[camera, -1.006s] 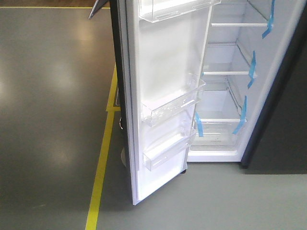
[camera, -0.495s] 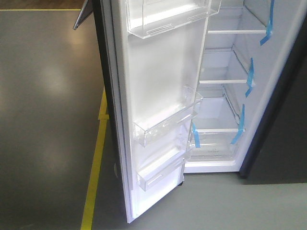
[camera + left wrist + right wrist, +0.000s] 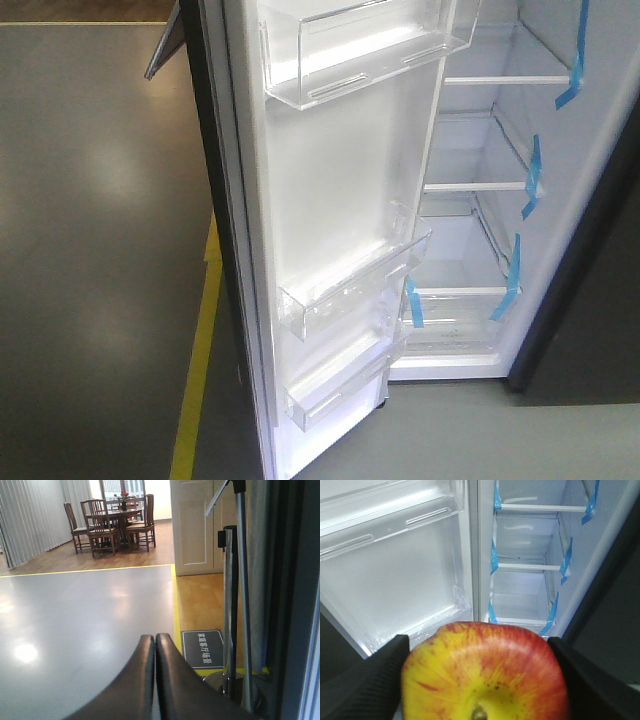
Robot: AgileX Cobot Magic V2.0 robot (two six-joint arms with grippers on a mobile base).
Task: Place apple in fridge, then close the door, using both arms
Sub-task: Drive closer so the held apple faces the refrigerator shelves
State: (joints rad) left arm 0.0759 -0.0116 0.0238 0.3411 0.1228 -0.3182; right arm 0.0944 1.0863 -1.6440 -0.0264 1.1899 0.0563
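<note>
**In the right hand: the apple, with the open fridge dead ahead**

Nearest the lens, the right hand [image 3: 482, 677] is clamped on the apple [image 3: 485, 655], gripping it from both sides. Just beyond and to the left stands the door [image 3: 395, 580], swung wide, its clear bins [image 3: 390, 527] facing in. Farther off, ahead and slightly right, the fridge [image 3: 525, 595] shows white shelves [image 3: 530, 566] edged with blue tape [image 3: 493, 562]. A forward reach looks sufficient. The left hand [image 3: 154, 641], pinched fully together with nothing between, faces the floor [image 3: 75, 610], apparently outside the door, so it seems better placed for closing.

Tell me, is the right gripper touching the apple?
Touching. Right wrist view: the right gripper has its fingers pressed against both sides of the apple.
</note>
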